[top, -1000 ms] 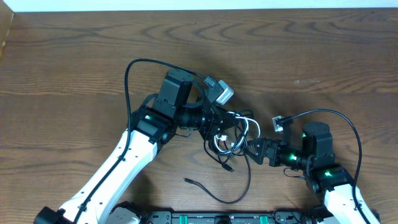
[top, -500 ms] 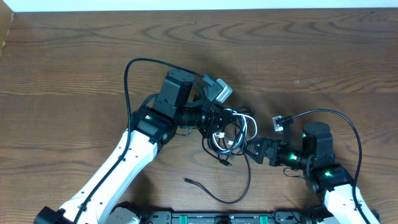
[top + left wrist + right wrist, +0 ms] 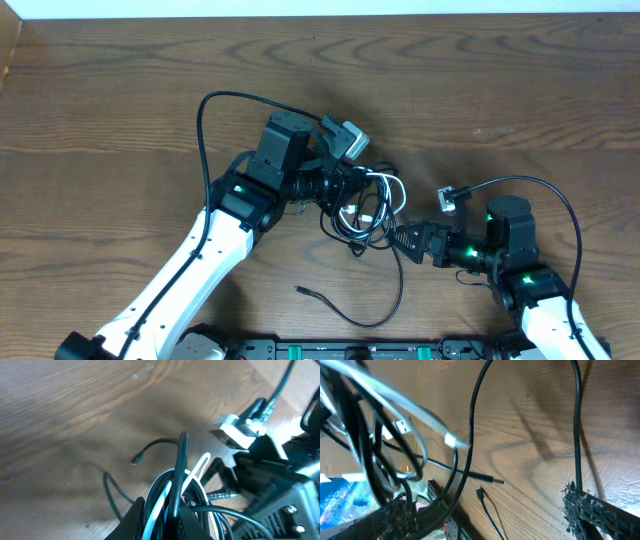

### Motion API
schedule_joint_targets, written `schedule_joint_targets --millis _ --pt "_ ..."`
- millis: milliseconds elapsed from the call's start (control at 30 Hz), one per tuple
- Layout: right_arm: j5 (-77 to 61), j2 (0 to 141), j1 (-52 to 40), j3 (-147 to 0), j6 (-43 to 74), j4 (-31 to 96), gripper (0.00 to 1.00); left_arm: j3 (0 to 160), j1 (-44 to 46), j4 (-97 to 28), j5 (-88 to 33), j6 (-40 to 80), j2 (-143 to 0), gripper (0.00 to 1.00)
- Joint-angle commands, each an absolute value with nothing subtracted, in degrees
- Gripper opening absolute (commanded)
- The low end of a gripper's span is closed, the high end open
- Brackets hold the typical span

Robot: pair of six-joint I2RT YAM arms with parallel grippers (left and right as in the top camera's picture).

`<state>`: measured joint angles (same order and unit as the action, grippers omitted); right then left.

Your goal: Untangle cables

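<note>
1. Classification: a robotics laboratory or test bench. Nothing domestic or commercial is visible.
2. Work surface: a dark brown wood-grain table top (image 3: 120,110).
3. Equipment: a white-shelled left robot arm (image 3: 200,262) and a black-and-white right robot arm (image 3: 545,318), each showing small lit green indicator lights (image 3: 238,188). Both rise from a black mounting rail (image 3: 350,351) at the near table edge.
4. Instrumentation: a grey box-shaped camera module (image 3: 350,140) sits at the left arm's wrist.
5. Work item: thin black and white cables (image 3: 372,205) lie bunched between the arms.
6. Surroundings: a plain white strip (image 3: 300,8) borders the far edge; its nature cannot be determined.
</note>
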<state>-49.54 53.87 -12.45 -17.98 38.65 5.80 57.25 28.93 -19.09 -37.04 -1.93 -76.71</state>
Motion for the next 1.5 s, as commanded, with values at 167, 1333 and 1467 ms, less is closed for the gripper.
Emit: schedule_joint_targets --millis 167,1333,1467 --pt "-52.38 53.15 -12.75 -18.63 39.2 5.56 0.99 58.39 28.88 -18.74 -27.59 5.06 -76.73 0.14" --pt "-37.63 53.28 -12.99 -18.63 46.72 0.51 0.98 58.39 30.85 -16.97 -39.7 12.78 -76.73 0.13" --pt "-36.29 53.28 -14.41 -18.63 46.72 0.45 0.97 58.39 31.94 -16.93 -39.7 12.78 -76.73 0.13"
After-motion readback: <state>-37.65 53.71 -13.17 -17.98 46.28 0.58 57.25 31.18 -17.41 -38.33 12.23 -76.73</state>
